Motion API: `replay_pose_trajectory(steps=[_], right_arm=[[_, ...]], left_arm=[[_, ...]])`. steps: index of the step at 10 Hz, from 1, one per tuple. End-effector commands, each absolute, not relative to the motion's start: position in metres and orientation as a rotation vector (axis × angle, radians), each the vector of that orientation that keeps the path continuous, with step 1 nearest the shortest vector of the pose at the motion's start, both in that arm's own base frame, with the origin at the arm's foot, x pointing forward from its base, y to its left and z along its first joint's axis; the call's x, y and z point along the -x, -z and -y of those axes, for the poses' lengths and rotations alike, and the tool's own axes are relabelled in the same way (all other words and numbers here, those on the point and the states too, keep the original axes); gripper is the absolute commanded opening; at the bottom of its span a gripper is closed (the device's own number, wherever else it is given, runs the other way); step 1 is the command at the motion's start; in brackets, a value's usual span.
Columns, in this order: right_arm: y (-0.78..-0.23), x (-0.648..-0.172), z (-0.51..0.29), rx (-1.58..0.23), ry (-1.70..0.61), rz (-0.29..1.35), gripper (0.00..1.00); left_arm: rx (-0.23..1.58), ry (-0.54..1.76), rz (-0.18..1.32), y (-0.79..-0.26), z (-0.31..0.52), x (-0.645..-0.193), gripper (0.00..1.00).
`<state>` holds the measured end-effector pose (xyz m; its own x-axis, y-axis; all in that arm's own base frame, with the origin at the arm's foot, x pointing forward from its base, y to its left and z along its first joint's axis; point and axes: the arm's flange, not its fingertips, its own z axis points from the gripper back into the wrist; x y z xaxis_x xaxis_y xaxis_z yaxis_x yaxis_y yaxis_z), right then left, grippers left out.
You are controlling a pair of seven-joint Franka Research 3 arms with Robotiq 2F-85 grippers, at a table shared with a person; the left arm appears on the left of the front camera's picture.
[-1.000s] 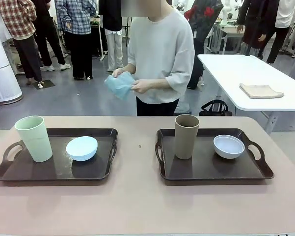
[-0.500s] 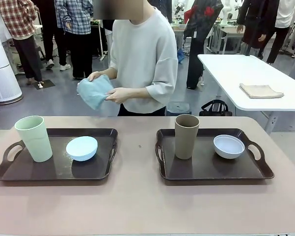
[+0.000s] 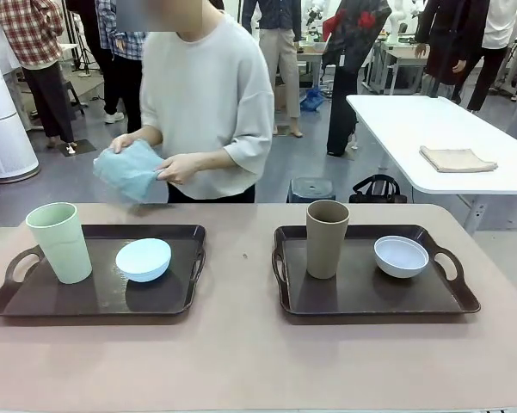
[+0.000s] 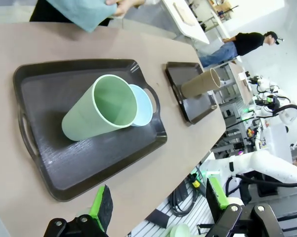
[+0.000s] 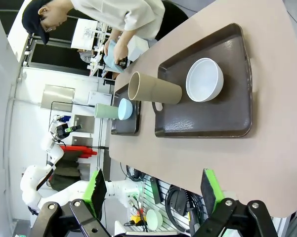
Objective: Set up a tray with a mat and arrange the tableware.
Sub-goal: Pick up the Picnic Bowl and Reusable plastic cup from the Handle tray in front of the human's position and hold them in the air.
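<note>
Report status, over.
Left gripper, right gripper open, empty. Green tumbler, blue bowl on left tray; brown tumbler, white bowl on right tray. Person holds blue cloth.

Grn tumbler [image 3: 58,241], brn tumbler [image 3: 327,238]

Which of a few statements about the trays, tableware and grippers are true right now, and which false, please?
1. The pale green tumbler and light blue bowl share the left tray. True.
2. The brown tumbler lies on its side. False: it stands upright on the right tray.
3. The white bowl sits on the bare table. False: it is on the right tray, beside the brown tumbler.
4. The person at the far side holds a blue cloth. True.
5. The left gripper grips a tumbler. False: it and the right gripper are open and empty.
</note>
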<state>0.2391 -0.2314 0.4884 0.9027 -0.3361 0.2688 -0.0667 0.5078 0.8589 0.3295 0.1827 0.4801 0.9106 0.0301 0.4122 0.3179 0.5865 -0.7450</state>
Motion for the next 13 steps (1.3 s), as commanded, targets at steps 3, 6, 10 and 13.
replay_pose_trajectory(steps=[3,6,10,13], right_arm=[[-0.4883,-0.2413,0.2332,-1.056,0.155,0.451,1.0],[-0.4883,-0.2413,0.2332,-1.056,0.155,0.451,1.0],[-0.4883,-0.2413,0.2332,-1.056,0.155,0.451,1.0],[-0.4883,-0.2413,0.2332,-1.056,0.155,0.451,1.0]], left_arm=[[0.946,0.178,0.415,-0.4799,-0.1827,-0.3298,1.0],[0.946,0.178,0.415,-0.4799,-0.1827,-0.3298,1.0],[0.946,0.178,0.415,-0.4799,-0.1827,-0.3298,1.0],[0.946,0.178,0.415,-0.4799,-0.1827,-0.3298,1.0]])
